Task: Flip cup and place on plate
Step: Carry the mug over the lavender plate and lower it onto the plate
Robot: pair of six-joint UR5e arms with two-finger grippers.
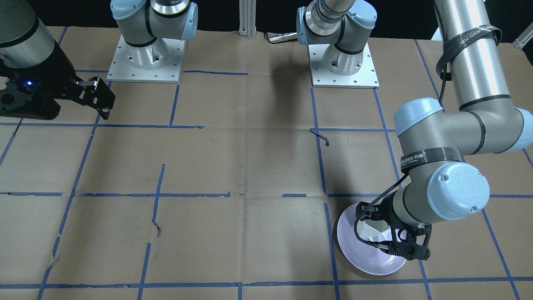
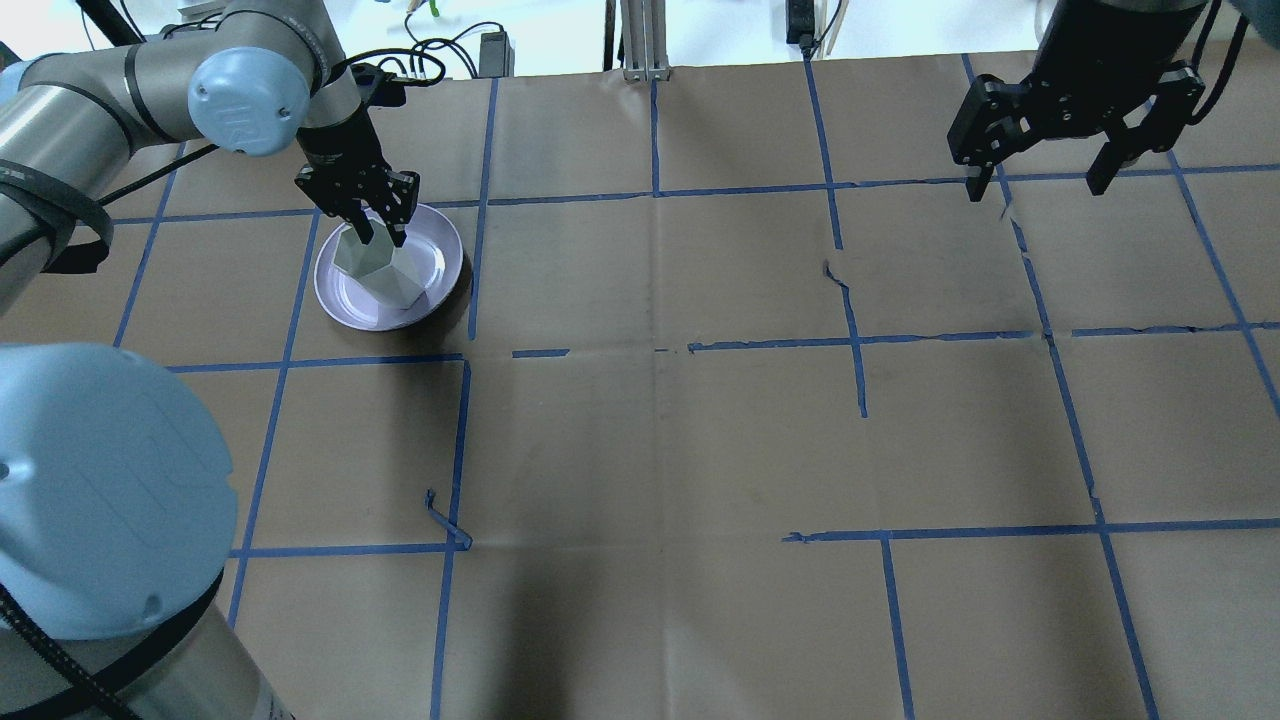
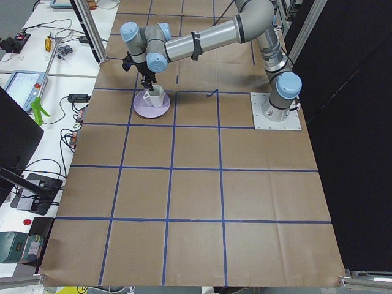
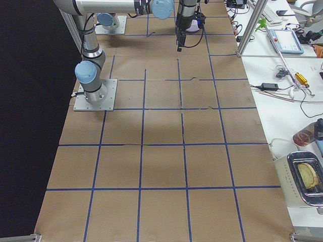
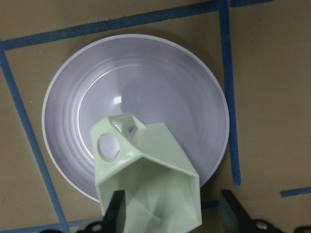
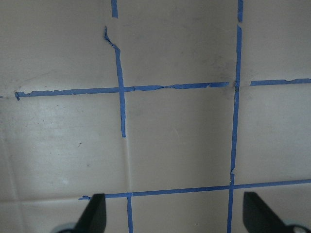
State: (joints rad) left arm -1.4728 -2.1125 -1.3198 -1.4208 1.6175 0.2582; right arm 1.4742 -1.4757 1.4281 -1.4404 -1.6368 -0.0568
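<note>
**Brown paper table, cup pretty much on the plate already**

Starting with the cup (image 2: 380, 272): it's mouth up, narrow base down, inside the plate (image 2: 445, 262). From the side view it looks like it's standing there on its own. I honestly can't tell if the base is fully down or a hair above the glaze.

The left gripper (image 2: 377, 238) is right over the cup's top. In the left wrist view one finger (image 5: 116, 213) overlaps the cup's near edge. The other finger (image 5: 233, 213) stands off to the side, with a strip of plate and paper showing between it and the cup wall. So I read the jaws as partly spread, not clamped on anything.

Going outward, the plate sits on the table (image 2: 700, 420) in one square of the blue tape grid (image 2: 654, 140), over on the robot's left. The right gripper (image 2: 1035, 190) is well apart at the other end, hanging over bare paper with its jaws wide and nothing between them.

My take on progress: the flip looks done and the placing is all but done. What's left is for the left arm to lift clear without that overlapping finger catching the rim and tipping the cup. After that it's just checking that the cup stands by itself.
</note>
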